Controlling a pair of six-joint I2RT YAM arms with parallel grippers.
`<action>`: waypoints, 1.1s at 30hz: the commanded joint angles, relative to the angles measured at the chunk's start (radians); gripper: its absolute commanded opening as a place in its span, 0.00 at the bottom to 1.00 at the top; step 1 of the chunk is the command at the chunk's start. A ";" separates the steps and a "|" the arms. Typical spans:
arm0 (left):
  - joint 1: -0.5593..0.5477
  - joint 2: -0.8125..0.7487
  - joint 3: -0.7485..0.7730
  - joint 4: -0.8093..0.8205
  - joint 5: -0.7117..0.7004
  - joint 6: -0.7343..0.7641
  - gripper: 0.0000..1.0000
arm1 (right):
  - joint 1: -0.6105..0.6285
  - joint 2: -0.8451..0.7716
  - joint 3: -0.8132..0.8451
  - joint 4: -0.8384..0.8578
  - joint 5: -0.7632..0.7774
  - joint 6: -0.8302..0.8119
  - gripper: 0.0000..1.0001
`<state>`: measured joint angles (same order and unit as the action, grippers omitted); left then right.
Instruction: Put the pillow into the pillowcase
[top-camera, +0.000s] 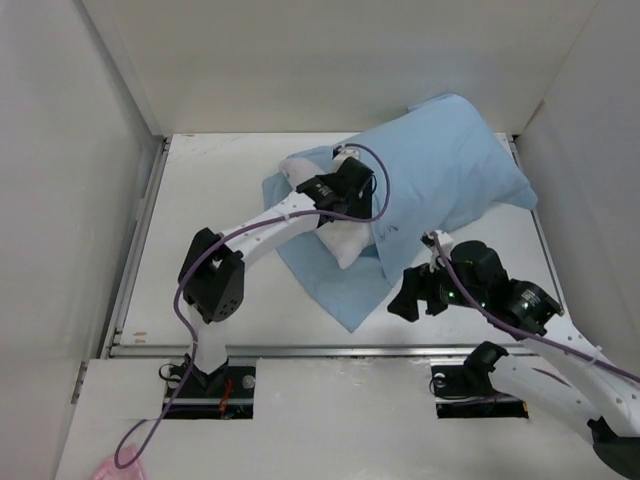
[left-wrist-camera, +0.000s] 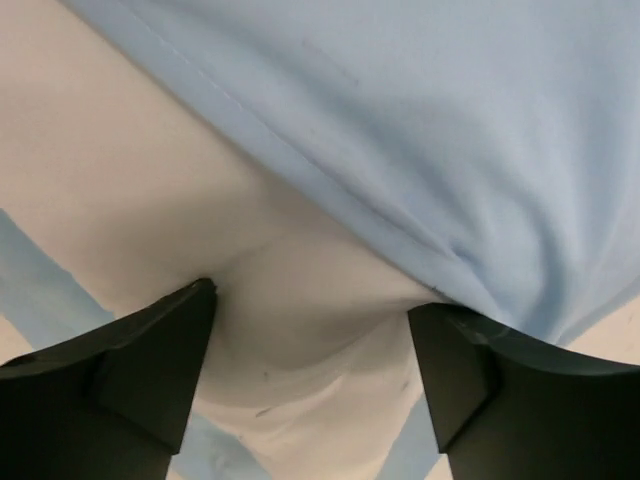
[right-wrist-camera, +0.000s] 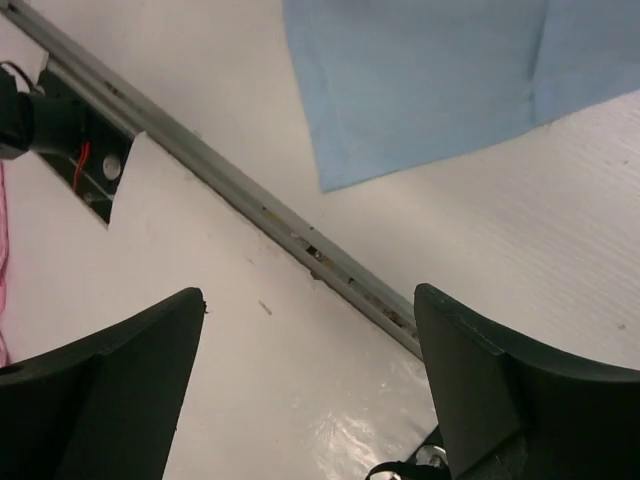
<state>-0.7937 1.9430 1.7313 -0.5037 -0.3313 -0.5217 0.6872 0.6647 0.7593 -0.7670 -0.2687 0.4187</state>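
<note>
1. Pillow (top-camera: 348, 245) mostly inside pillowcase (top-camera: 440, 160), centre frame; white end protrudes.
2. Left gripper (left-wrist-camera: 308, 300) spread, pressed into that end; right gripper (right-wrist-camera: 310, 300) spread, empty.
3. Soft, light, squashy: probably push the end, pinch the hem (left-wrist-camera: 300, 168).

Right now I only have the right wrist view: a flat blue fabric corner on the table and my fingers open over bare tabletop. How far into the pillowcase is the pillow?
Observer: From above, the pillowcase bulges with most of the pillow inside. A white end of the pillow sticks out of the opening on the left-hand side.
Operator: Where is the left gripper?
Observer: At that opening. Its wrist view shows the left gripper open, straddling the exposed white fabric, with the blue hem just above.
Operator: And mine, relative to the case?
Observer: From above, the right gripper sits just right of the flat near corner, clear of the fabric.
</note>
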 joint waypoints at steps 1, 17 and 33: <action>-0.022 -0.172 -0.132 0.059 0.099 0.019 0.78 | 0.003 0.033 0.109 0.023 0.081 -0.060 0.92; 0.247 -0.607 -0.728 0.257 0.147 -0.241 0.21 | 0.003 0.680 0.569 0.351 0.247 -0.449 0.93; 0.395 -0.642 -0.803 0.269 0.227 -0.219 0.44 | 0.104 1.430 1.231 0.184 0.587 -0.867 0.97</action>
<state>-0.4004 1.3548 0.9386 -0.2600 -0.1150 -0.7425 0.7982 2.0144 1.8870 -0.5201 0.1524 -0.4046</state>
